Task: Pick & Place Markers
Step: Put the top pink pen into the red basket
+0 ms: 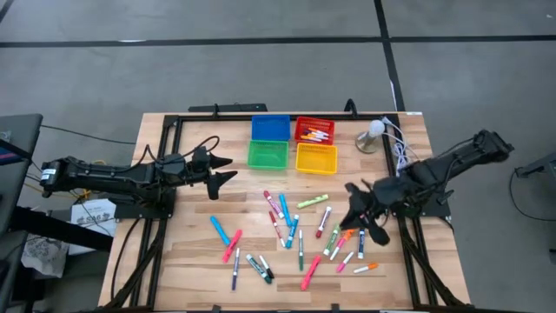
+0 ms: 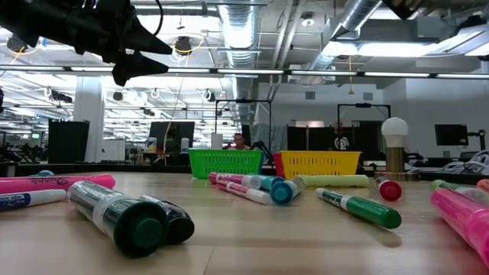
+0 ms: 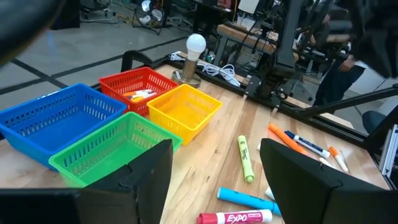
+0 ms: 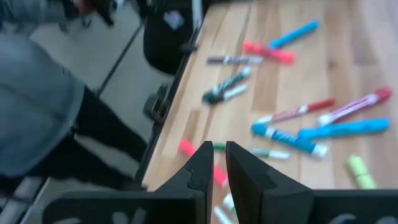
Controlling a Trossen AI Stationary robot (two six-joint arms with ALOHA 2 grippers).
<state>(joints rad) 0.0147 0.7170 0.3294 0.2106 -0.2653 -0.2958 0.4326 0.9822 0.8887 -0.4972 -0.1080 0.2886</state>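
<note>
Hovering left gripper (image 1: 228,169) (fingers spread), right gripper (image 1: 379,231) closed above markers (image 1: 287,228)

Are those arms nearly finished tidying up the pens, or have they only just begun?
Only just begun, it seems. A few markers already lie in the red plastic mesh bin; the blue, green and yellow bins look empty. Neither arm holds anything: the left gripper hangs open near the bins, and the right gripper is shut with nothing in it, above the scattered coloured felt-tip markers covering the wooden table. Nearly all remain.

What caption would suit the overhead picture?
Two robot arms over a wooden table of scattered markers, left gripper open, four coloured bins behind.
</note>
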